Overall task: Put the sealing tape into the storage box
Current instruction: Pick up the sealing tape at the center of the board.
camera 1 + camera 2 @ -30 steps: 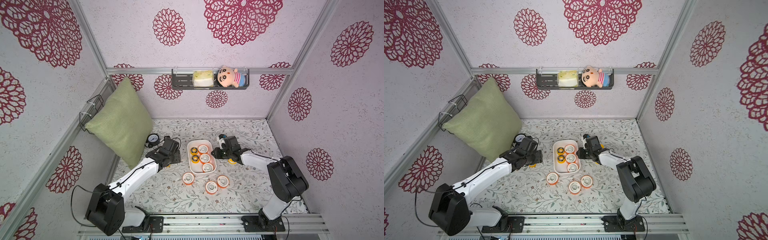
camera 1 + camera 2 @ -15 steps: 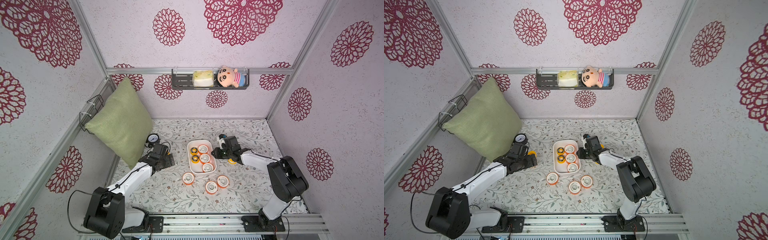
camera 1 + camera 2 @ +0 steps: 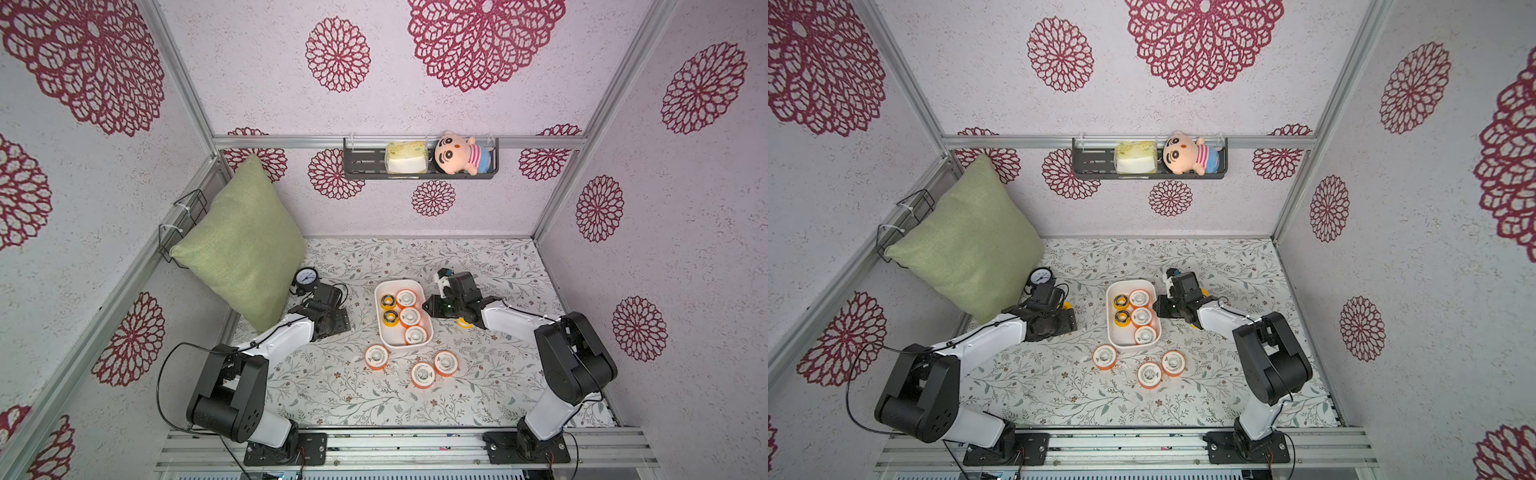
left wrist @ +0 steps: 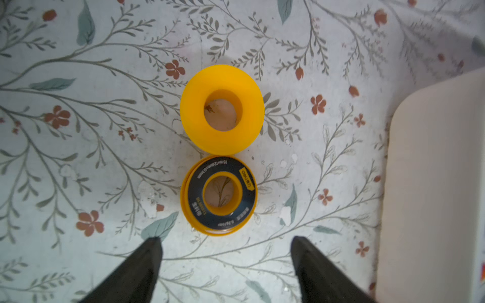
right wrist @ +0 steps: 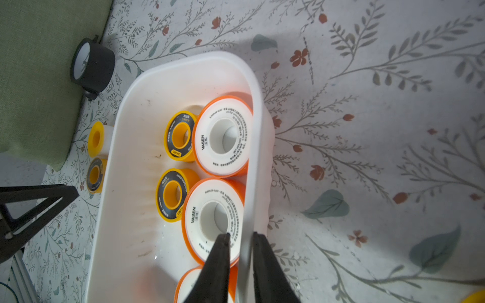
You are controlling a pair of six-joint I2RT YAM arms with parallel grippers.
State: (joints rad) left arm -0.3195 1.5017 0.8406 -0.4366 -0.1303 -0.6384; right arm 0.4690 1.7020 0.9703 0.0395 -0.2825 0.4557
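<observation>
Since a second ago, our left gripper (image 4: pixel 225 238) stands farther out from the glossy white plastic storage box (image 3: pixel 399 284), at its 9 o'clock, claw wide and empty. Nearest us, three orange white-faced spools of sealing tape (image 3: pixel 377 356) lie loose at the box's 6 o'clock; five more spools (image 3: pixel 409 316) sit inside. Our right gripper (image 5: pixel 241 234) pinches the box wall at 3 o'clock. We judge the black-faced yellow spool (image 4: pixel 246 194) comes next: we advance until the fingers straddle it, centre, then close without nudging the plain yellow spool (image 4: pixel 249 110) just beyond it.
</observation>
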